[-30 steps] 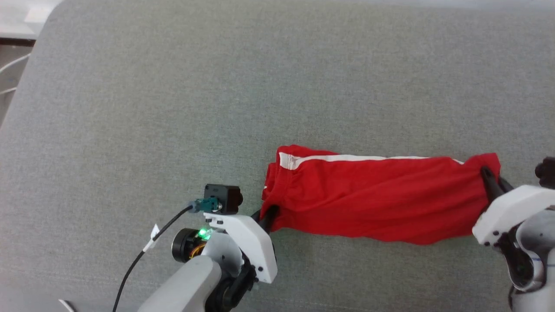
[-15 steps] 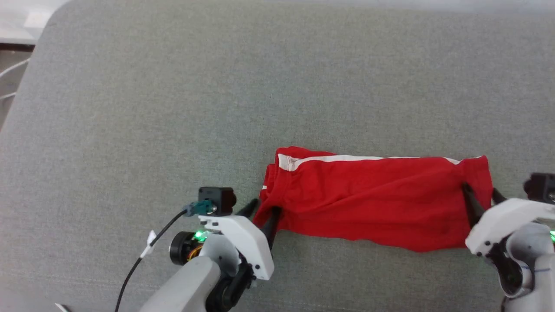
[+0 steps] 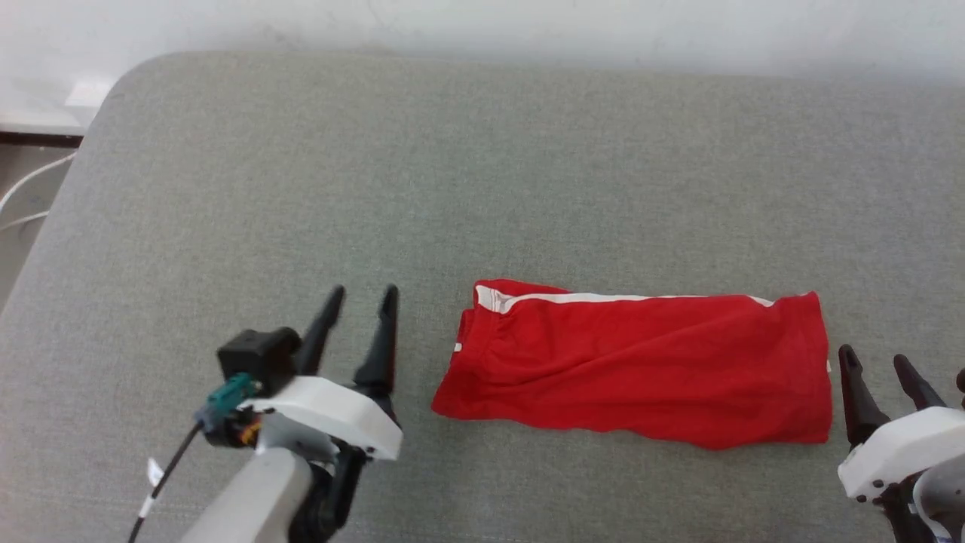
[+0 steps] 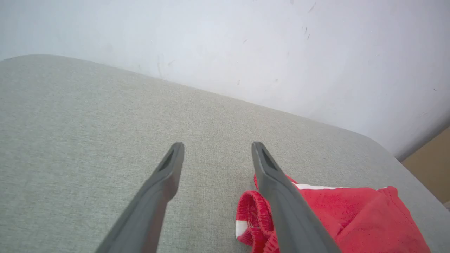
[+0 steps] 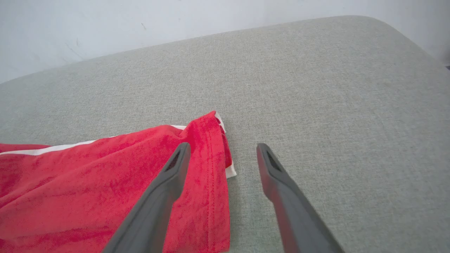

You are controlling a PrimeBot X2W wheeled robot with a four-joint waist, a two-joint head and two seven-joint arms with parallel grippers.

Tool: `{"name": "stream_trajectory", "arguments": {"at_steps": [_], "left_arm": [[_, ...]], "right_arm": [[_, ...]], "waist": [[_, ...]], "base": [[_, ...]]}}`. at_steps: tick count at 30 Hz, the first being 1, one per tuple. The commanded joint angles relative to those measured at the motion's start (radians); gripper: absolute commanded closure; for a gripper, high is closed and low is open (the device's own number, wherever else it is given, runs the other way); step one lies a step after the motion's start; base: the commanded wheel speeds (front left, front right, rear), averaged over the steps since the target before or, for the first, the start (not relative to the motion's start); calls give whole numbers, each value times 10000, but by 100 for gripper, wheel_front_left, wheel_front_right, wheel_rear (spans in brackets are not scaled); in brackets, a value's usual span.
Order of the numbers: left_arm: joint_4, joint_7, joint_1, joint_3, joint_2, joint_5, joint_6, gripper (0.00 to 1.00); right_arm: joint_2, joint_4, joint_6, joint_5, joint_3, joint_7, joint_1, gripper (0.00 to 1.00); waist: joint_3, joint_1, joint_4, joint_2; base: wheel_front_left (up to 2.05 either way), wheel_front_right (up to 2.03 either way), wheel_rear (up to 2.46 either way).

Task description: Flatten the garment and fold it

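The red garment (image 3: 641,366) lies on the grey cushion as a long folded strip, a white stripe along its far edge. My left gripper (image 3: 363,299) stands open a short way left of its waistband end, touching nothing. In the left wrist view the gripper (image 4: 218,148) shows open fingers with the garment's (image 4: 362,218) elastic end at the lower right. My right gripper (image 3: 874,360) is open just right of the garment's other end. In the right wrist view that gripper (image 5: 222,148) is open above the hem of the garment (image 5: 105,182), holding nothing.
The grey cushion (image 3: 482,188) spreads wide to the left and behind the garment. A white wall (image 3: 482,30) runs along its far edge. The cushion's left edge drops to a floor with white cables (image 3: 22,196). A black cable (image 3: 166,483) trails from my left wrist.
Both grippers have opened and let go of the garment's ends, then drawn back and outward. The garment has settled flat. The head view has tilted, bringing the wall in.
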Motion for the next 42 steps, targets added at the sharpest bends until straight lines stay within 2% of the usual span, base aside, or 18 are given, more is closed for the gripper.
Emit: {"name": "stream_trajectory", "arguments": {"at_steps": [1, 4, 6, 10, 14, 19, 24, 28, 31, 32, 33, 35, 42], "left_arm": [[-143, -193, 19, 261, 120, 467, 87, 0], [-435, -265, -32, 960, 66, 1437, 95, 0], [-695, -269, 28, 1545, -162, 2161, 7, 0], [-876, -272, 211, 2473, -678, 3402, -434, 0], [-716, -273, 365, 3292, -1224, 4137, -945, 0], [-391, -274, 492, 4006, -1801, 4759, -1481, 0], [-237, -274, 650, 4496, -2219, 5178, -1881, 0], [-103, -275, 656, 4800, -2423, 5368, -2166, 0], [-47, -275, 644, 4971, -2536, 5496, -2330, 0], [-32, -275, 643, 5023, -2565, 5534, -2376, 0], [-20, -275, 640, 5073, -2592, 5569, -2416, 0], [-7, -275, 625, 5163, -2639, 5627, -2482, 0], [62, -275, 593, 5377, -2735, 5744, -2633, 0]], "right_arm": [[14, -92, -7, 142, 93, -198, 157, 0], [14, -31, -7, 283, 244, -440, 164, 0], [14, 95, -7, 299, 345, -543, 67, 0], [14, 556, -7, 369, 549, -566, -233, 0], [14, 1206, -7, 433, 655, -390, -607, 0], [14, 2273, -7, 370, 571, -41, -1334, 0], [14, 3549, -7, -125, -5, 393, -2255, 0], [14, 4626, -7, -540, -325, 1169, -2903, 0], [14, 5178, -7, -759, -176, 1919, -3136, 0], [14, 5316, -7, -752, -114, 2237, -3161, 21], [14, 5396, -7, -752, -46, 2511, -3167, 59], [14, 5360, -7, -701, 19, 2761, -3172, 100], [14, 4445, -7, -1198, -703, 1811, -3311, 100]], "waist": [[-98, 1, -61, -1], [-126, 1, -108, -1], [-109, 1, -134, -1], [-92, 1, -143, -1], [-80, 1, -157, -1], [-76, 1, -127, -1], [-31, 1, -55, -1], [51, 1, 49, -1], [103, 1, 123, -1], [116, 1, 136, -1], [127, 1, 146, -1], [160, 1, 163, -1], [214, 1, 120, -1]], "base": [[0, 0, 0], [0, 0, 0], [0, 0, 0], [0, 0, 0], [0, 0, 0], [0, 0, 0], [0, 0, 0], [0, 0, 0], [0, 0, 0], [0, 0, 0], [0, 0, 0], [0, 0, 0], [0, 0, 0]]}}
